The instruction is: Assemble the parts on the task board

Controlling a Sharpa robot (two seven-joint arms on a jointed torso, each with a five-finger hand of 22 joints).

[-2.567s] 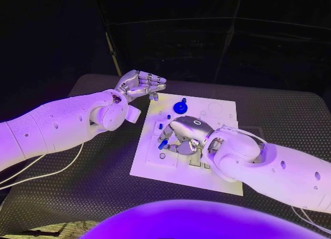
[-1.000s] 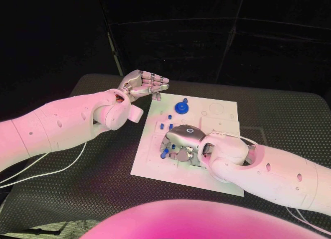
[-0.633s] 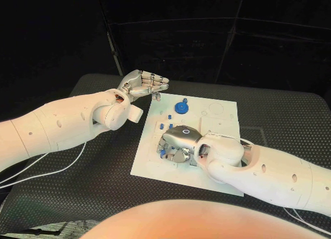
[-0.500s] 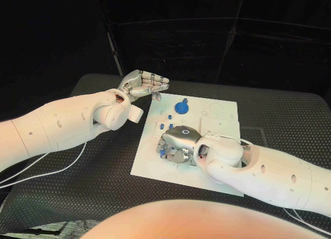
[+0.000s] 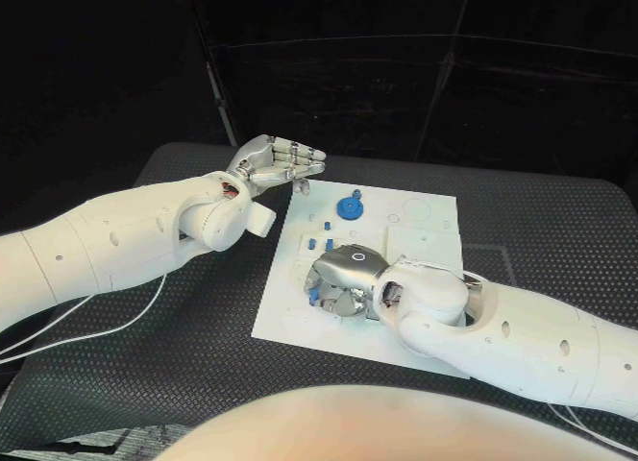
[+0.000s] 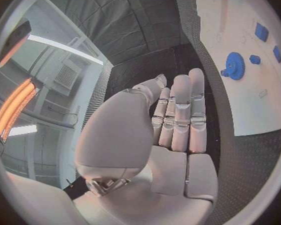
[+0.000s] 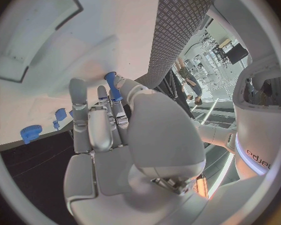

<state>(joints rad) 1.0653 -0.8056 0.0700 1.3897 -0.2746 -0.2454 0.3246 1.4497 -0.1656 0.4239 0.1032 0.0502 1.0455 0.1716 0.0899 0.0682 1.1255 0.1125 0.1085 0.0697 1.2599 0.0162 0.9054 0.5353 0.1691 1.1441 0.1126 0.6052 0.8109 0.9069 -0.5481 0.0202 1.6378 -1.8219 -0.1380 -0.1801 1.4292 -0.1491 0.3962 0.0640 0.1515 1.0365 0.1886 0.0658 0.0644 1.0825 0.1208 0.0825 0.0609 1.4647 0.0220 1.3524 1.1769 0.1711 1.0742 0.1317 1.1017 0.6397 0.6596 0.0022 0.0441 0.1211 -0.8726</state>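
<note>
The table (image 5: 153, 317) was the big black mat under everything, with the white board (image 5: 423, 216) sitting in the middle of it.

The left arm (image 5: 111, 245) came in over the table and ended just off the board's far left corner. The left hand (image 5: 274, 161) hung there above the table with its fingers extended, only slightly bent, and nothing in them, basically an open hand. From the left wrist camera you could see the same thing, fingers (image 6: 181, 110) stretched out side by side, board (image 6: 240, 95) off to one side.

The right arm (image 5: 527, 331) reached across the near right part of the board, and the right hand (image 5: 344, 279) was down low over the board's left half, palm facing down. In the right wrist view it had a small blue peg (image 7: 112, 85) pinched between thumb and a fingertip, tip pointing at the board (image 7: 84, 50). Whether the peg was already touching the board, hard to tell.

Smaller stuff: a blue gear (image 5: 351, 207) sat on the far part of the board, well clear of both hands, and a few little blue parts (image 5: 324, 224) stood between the gear and the right hand.
</note>
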